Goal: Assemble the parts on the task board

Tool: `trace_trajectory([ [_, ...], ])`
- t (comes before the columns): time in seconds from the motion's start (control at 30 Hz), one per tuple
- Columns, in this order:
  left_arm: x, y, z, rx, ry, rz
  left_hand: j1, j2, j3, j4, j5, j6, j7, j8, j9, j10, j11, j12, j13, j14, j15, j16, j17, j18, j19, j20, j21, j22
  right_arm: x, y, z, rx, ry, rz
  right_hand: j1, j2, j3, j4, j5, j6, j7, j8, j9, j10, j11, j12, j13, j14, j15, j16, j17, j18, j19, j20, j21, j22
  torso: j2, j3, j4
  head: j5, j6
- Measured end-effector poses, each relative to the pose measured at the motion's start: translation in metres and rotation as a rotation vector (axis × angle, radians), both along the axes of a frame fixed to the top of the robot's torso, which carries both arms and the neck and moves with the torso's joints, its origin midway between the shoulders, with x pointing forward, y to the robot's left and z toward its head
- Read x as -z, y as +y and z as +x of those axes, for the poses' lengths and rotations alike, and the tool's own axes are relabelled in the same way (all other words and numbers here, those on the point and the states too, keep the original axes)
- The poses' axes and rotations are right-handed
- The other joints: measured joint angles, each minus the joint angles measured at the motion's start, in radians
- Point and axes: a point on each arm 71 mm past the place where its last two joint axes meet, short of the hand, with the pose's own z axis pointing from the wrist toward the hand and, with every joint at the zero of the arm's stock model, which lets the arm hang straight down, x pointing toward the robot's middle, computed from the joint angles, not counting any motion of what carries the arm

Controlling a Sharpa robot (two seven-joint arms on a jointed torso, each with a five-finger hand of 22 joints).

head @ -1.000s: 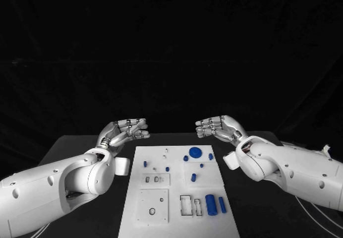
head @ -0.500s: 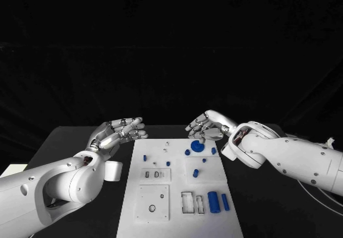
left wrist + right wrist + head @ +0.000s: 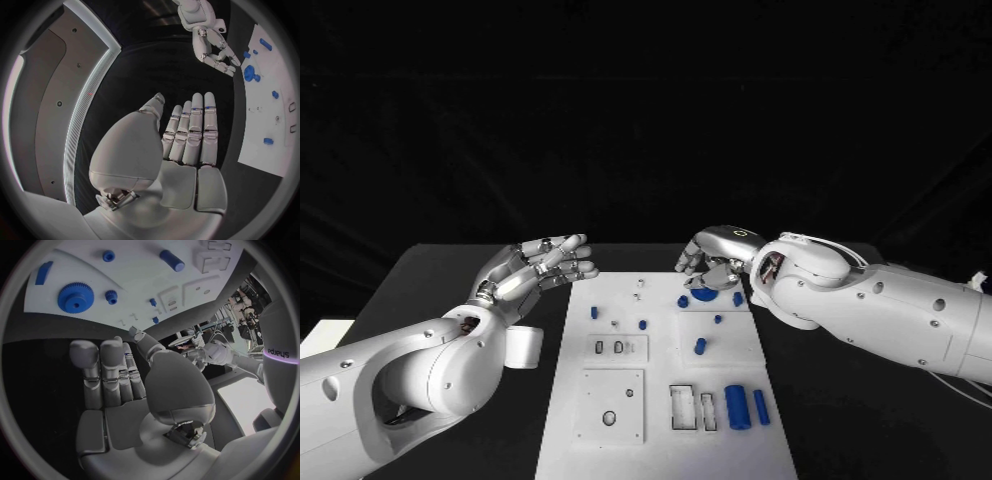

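At the left, our left hand [image 3: 538, 264] hovers just off the task board's [image 3: 668, 440] far left corner, fingers loosely spread and holding nothing; it has barely moved over the last second. Across the white board we see small blue pegs [image 3: 594, 312] toward the far left, empty rectangular slots [image 3: 609, 347] in the middle, and two blue cylinders [image 3: 737, 406] lying near the near right edge. At the far right corner sits the blue gear [image 3: 705, 294]. The real change is on this side: our right hand [image 3: 714, 260] has swung in from beside the board and dropped, palm down, right over the gear, fingers curled toward it. The right wrist view shows the gear [image 3: 75, 297] lying clear of the fingers [image 3: 100, 370], so we judge the hand empty, not yet gripping. We read this as the reach for the gear, with no part yet moved
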Motion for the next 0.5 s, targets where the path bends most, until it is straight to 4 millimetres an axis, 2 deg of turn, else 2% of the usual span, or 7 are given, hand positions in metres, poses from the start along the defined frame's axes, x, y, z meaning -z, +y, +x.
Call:
trace_trajectory([
  [0.17,0.0,0.0003,0.0001,0.0,0.003,-0.001,0.0,0.0,0.0,0.0,0.0,0.0,0.0,0.0,0.0,0.0,0.0,0.0,0.0,0.0,0.0,0.0,0.001,0.0,0.0,0.0,0.0,0.0,0.0017,-0.0006,0.001,0.017,-0.019,-0.076,0.004,-0.011,0.003,0.015,-0.006,-0.005,-0.005,0.0,0.0,-0.005,0.002,0.0,0.001,0.0,0.0,0.094,0.101,0.0,0.011,0.003,0.08,0.105,0.01,0.0002,0.0021,-0.004,0.002],
  [0.2,-0.0001,0.0004,0.0001,0.0,0.003,-0.001,0.0,0.0,0.0,0.0,0.0,0.0,0.0,0.0,0.0,0.0,0.0,0.0,0.0,0.0,0.0,0.0,0.001,0.0,0.0,0.0,0.0,0.0,0.0021,-0.0006,0.0011,0.019,-0.021,-0.087,0.005,-0.019,0.004,0.018,-0.006,-0.007,-0.007,0.0,0.0,-0.01,0.003,0.0,0.001,0.0,0.0,0.104,0.111,-0.01,0.011,0.003,0.088,0.114,0.012,0.0005,0.0027,-0.005,0.002],
  [0.23,-0.0001,0.0003,-0.0001,0.001,0.004,-0.002,0.0,0.0,0.0,0.0,0.0,0.0,0.0,0.0,0.0,0.0,0.0,0.0,0.0,0.0,0.0,0.0,0.001,0.0,0.0,0.0,0.0,0.0,0.0025,-0.0006,0.0014,0.021,-0.023,-0.1,0.005,-0.019,0.002,0.023,-0.006,-0.009,-0.009,0.0,0.0,-0.012,0.002,0.0,0.001,0.0,0.0,0.113,0.118,-0.015,0.011,0.003,0.095,0.122,0.014,0.0005,0.0033,-0.005,0.002],
  [0.5,-0.0005,0.0008,-0.0012,0.003,0.006,-0.004,0.0,0.0,0.0,0.0,0.0,0.0,0.0,0.0,0.0,0.0,0.0,-0.004,0.0,0.0,0.0,0.0,0.001,0.0,0.0,0.0,-0.004,0.0,0.0066,0.0007,0.0036,0.03,-0.022,-0.154,0.01,-0.024,0.008,0.031,-0.006,-0.012,-0.006,0.0,0.0,-0.015,0.006,0.0,0.001,0.0,0.0,0.115,0.117,-0.015,0.01,0.003,0.113,0.149,0.024,0.0016,0.0077,-0.012,-0.001],
])
